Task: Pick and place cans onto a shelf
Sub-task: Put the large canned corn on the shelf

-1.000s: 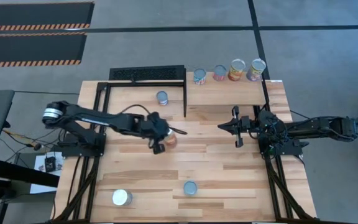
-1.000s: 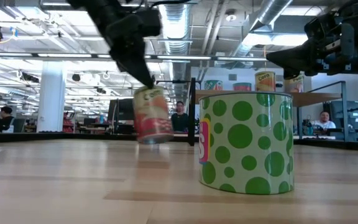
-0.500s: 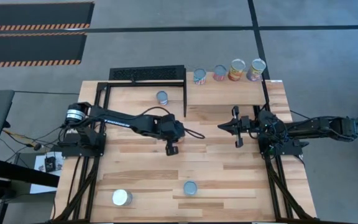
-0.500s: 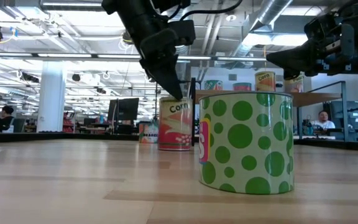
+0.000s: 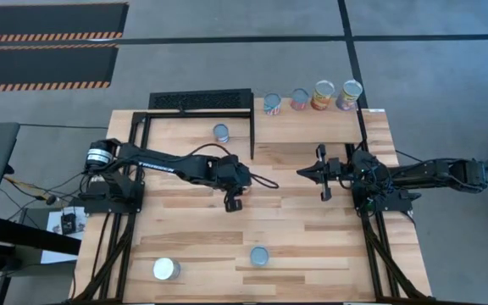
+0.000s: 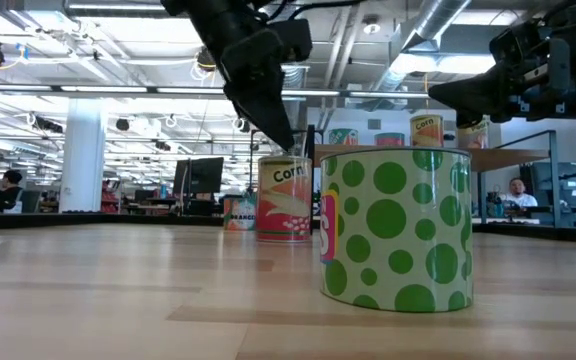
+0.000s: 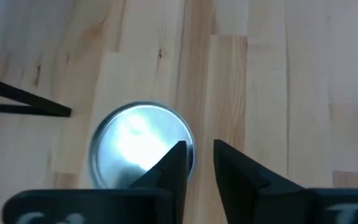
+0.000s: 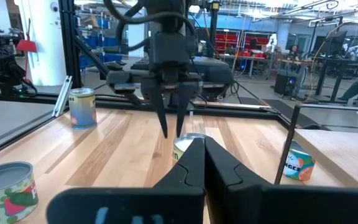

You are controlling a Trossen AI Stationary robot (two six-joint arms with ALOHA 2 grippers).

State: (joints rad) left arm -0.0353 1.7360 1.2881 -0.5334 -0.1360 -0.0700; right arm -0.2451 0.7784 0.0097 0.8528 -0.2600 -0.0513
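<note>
**Left gripper poised over a standing corn can, four cans already on the shelf**

Seen from above, a wooden table (image 5: 312,237) fills the middle of the scene. At the far left the left arm reaches in toward the table's centre. The left gripper (image 5: 233,200) slants down above an upright can labelled "Corn" (image 6: 284,198). Its two fingers (image 7: 178,163) are slightly apart and hold nothing; in the wrist view one fingertip overlaps the can's rim and the other hangs beside it, so the can does not sit between them.

To take this can well, the gripper would probably need to spread wider, shift until the can sits squarely between the fingers, then lower and close around its side. Closing off-centre could tip it.

The corn can has a bright silvery round top (image 7: 143,149) and a label of cream and red.

Near the front edge stand two more cans: a white-topped one (image 5: 166,269) on the left and one with green dots (image 6: 395,228) nearer the middle. Another can (image 5: 220,133) stands inside the shelf frame at the back. On the raised wooden shelf (image 5: 312,127), right of centre, four cans (image 5: 308,98) stand in a row.

At the far right, the right gripper (image 5: 323,173) waits above the table, fingers pressed together, empty.
</note>
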